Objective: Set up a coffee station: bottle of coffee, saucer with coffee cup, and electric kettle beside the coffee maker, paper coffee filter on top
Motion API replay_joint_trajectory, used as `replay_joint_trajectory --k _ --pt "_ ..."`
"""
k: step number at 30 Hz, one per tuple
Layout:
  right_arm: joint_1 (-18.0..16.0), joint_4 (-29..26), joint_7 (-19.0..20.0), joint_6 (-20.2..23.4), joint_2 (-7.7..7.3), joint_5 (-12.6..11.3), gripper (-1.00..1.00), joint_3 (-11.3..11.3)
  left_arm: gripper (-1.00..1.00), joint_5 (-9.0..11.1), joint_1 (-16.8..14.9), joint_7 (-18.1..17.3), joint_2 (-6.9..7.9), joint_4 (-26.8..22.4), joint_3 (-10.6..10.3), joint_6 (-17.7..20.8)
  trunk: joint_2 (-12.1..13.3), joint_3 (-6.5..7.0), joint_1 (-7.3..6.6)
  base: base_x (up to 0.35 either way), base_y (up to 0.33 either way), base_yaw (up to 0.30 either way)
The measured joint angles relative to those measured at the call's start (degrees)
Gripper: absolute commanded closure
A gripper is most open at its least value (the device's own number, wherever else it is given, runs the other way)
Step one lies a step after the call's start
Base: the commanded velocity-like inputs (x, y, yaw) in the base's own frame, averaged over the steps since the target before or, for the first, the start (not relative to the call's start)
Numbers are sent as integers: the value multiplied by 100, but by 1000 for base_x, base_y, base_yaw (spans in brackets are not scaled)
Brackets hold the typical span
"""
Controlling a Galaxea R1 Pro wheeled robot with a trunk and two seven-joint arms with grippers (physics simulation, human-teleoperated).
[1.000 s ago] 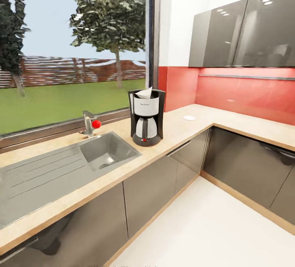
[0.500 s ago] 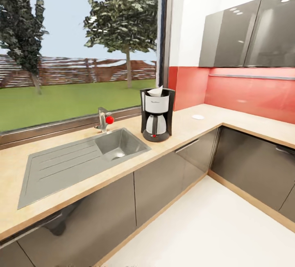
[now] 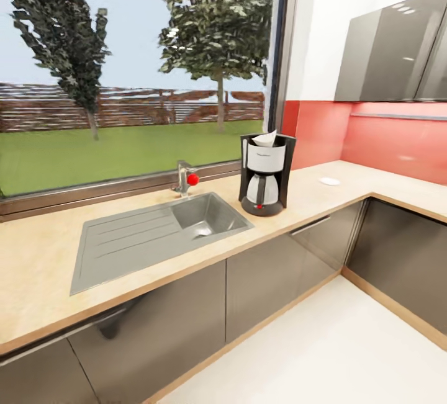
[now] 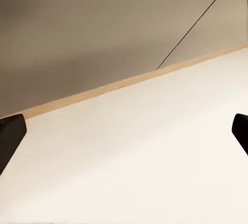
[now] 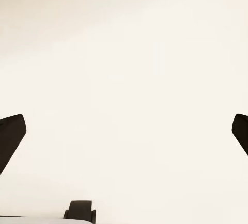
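Coffee maker (image 3: 267,174) stands on the kitchen countertop (image 3: 43,255), just right of the steel sink (image 3: 158,233), paper coffee filter (image 3: 265,138) sitting on its top. Saucer (image 3: 329,181) lies further right on the counter, well apart from the machine. Left gripper (image 4: 124,133) and right gripper (image 5: 124,131) both spread wide, empty, over pale floor (image 5: 124,69).

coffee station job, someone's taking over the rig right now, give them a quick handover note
Left gripper and right gripper: both open, empty, over the pale floor.
Coffee maker stands on the kitchen countertop right of the sink, with the paper coffee filter already on top.
Saucer lies on the counter further right, apart from the machine, no cup on it.
Left: bring the saucer closer, then cup, coffee bottle and kettle.
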Motion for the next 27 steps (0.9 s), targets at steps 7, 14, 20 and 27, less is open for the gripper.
replay_joint_trajectory --k 7,14,20,27 --pt "0 0 0 0 0 3 -100 0 -100 0 0 -1 0 -1 0 0 0 0 0 0 0 272" --pt "0 0 0 0 1 3 -100 0 -100 0 0 0 0 -1 0 0 0 0 0 0 0 272" --pt "0 0 0 0 1 4 -100 0 -100 0 0 0 0 -1 -1 0 0 0 0 0 0 272" --pt "1 -1 1 1 0 7 -100 0 -100 0 -2 0 -1 -3 0 -2 0 0 1 -63 99 185"
